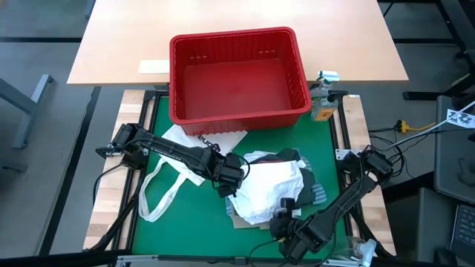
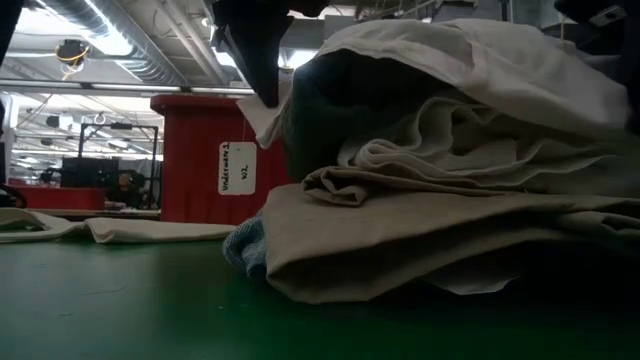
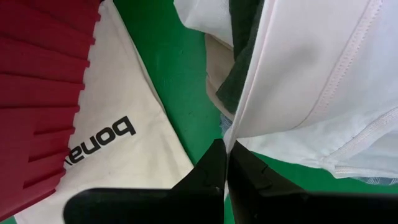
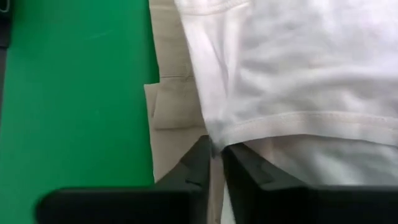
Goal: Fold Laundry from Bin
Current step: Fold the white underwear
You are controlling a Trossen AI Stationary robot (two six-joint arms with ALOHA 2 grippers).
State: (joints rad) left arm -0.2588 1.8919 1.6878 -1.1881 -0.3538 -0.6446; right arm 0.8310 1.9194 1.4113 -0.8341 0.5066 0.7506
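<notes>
Already both hands are at the same garment, and that is where the trouble could start. The left hand (image 1: 239, 172) sits at about nine o'clock of the laundry pile, its fingers pressed shut on an edge of the large white shirt (image 1: 273, 187); in its wrist view the cloth runs straight into the closed tips. The right hand (image 1: 284, 217) is at six o'clock of the pile, its fingers narrowing onto the shirt's stitched hem (image 4: 298, 121).

The shirt lies heaped on top of a tan shirt (image 2: 420, 235) and a dark green-grey top (image 1: 293, 157), all on the green bench (image 1: 185, 230) at six o'clock of the empty red bin (image 1: 237, 74).

If the hands lift or spread now, the white shirt may drag the tan piece beneath along with it, since the layers are bunched together. The right hand's bite looks set to be thin, right at the hem, so the cloth could slip free under tension. A white tote bag (image 1: 197, 141) lies just beside the left hand, at its nine o'clock, and its long strap (image 1: 159, 194) could snag a sweeping arm.
</notes>
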